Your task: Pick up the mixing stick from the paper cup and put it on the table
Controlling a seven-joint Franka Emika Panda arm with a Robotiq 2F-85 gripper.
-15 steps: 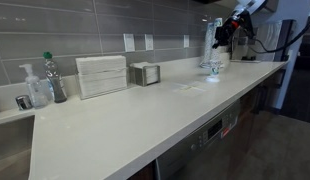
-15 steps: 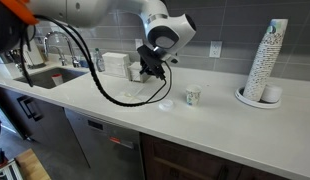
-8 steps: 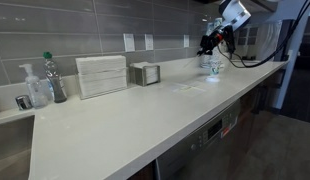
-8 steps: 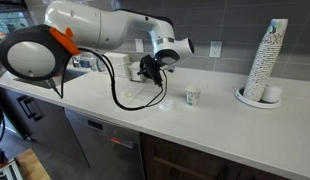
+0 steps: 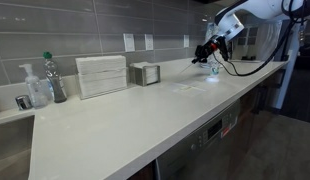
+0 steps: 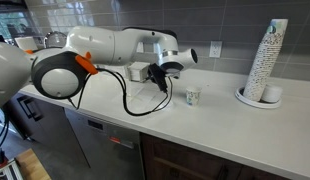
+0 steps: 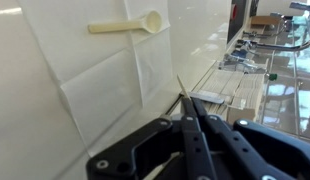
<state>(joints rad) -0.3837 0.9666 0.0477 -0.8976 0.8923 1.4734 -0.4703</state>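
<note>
My gripper (image 7: 185, 108) is shut on the thin mixing stick (image 7: 181, 92), whose tip pokes out past the closed fingers in the wrist view. In both exterior views the gripper (image 6: 162, 84) (image 5: 203, 54) hangs low over the off-white table (image 6: 225, 128) (image 5: 125, 120) (image 7: 35, 90). The small paper cup (image 6: 192, 96) stands on the table just beside the gripper, apart from it; it also shows in an exterior view (image 5: 214, 68). The stick shows as a thin line in one exterior view.
A cream plastic spoon (image 7: 130, 25) lies on the table ahead of the gripper. A tall stack of cups (image 6: 267, 60) stands on a plate. A soap bottle (image 5: 35, 88), a green-capped bottle (image 5: 55, 78), a napkin box (image 5: 101, 75) and a small holder (image 5: 145, 73) line the wall.
The gripper has come down closer to the table and the arm has stretched out lower. The jaws stay shut.
</note>
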